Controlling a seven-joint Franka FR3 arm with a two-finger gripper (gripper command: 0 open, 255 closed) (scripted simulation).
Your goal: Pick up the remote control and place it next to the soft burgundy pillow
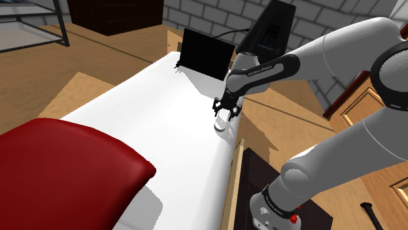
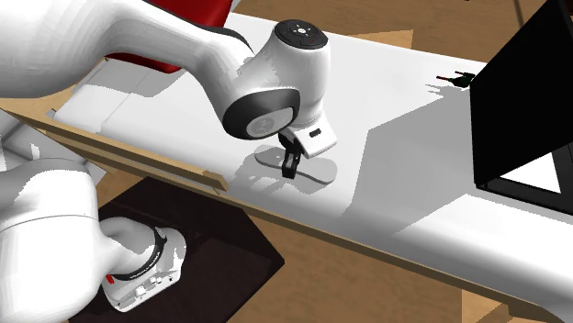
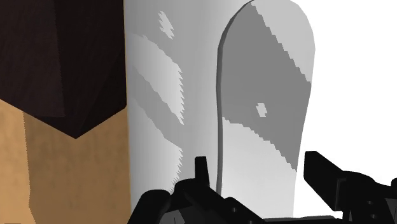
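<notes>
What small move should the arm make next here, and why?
Probably close the gripper on the pale grey remote. The wrist view shows its fingers apart on either side of the remote, and the second exterior view has it low over the white surface.

On my shoulder feed I can read one marking: white capitals on the dark band (image 1: 261, 70) of the arm's forearm link, just up from the gripper (image 1: 224, 122). They look like "FRANKA EMIKA". A second line of white lettering runs round the dark ring (image 1: 277, 200) low on the arm, by the stand, but I cannot make out its letters. In the second exterior view, the small marks on the arm's base (image 2: 138, 286) are also too small for me to read.
</notes>
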